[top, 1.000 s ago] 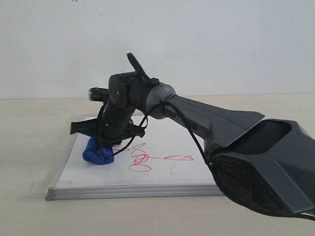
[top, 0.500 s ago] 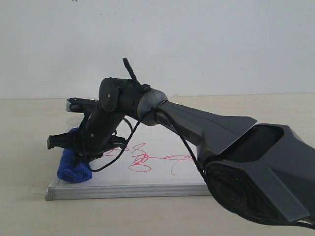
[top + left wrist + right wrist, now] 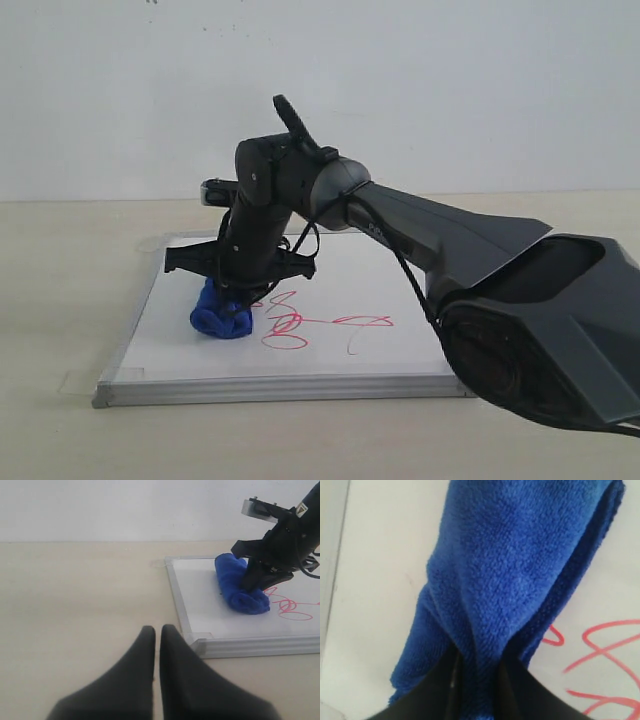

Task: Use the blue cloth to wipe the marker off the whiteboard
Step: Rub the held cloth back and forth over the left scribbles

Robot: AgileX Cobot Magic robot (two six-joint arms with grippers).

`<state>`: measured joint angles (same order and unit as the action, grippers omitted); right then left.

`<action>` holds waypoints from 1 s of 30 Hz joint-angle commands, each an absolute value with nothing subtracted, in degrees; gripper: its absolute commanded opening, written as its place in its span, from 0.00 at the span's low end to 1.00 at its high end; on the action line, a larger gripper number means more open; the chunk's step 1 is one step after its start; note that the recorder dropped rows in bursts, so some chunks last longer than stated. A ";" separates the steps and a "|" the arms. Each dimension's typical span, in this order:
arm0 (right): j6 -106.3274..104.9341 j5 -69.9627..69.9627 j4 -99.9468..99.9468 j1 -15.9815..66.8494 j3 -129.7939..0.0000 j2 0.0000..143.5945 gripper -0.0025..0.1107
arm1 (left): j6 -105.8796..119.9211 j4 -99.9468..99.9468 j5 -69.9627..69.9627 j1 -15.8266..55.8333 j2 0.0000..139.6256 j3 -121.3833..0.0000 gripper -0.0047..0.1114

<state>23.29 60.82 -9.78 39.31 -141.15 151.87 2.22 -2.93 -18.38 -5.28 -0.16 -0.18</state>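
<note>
Pinching cloth (image 3: pixel 222 318) with right end effector (image 3: pixel 236 296), marker (image 3: pixel 300 322) just beside it on whiteboard (image 3: pixel 180 352); left end effector (image 3: pixel 157 636) pressed together; could shed cloth from narrow pinch or smear marker.

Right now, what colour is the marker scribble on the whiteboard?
Red-pink marker, clearest in the exterior view.

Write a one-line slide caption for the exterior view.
The right gripper holds the blue cloth down on the whiteboard, beside the red marker scribble.
</note>
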 commanded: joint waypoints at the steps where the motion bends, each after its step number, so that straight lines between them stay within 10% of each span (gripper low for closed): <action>1: 15.23 51.84 -20.22 40.57 -140.62 152.54 0.02 | 2.48 -3.60 -18.02 -4.82 0.00 0.00 0.07; 30: 21.12 69.96 6.95 38.21 -140.62 152.54 0.02 | 2.48 -3.60 -18.02 -4.82 0.00 0.00 0.07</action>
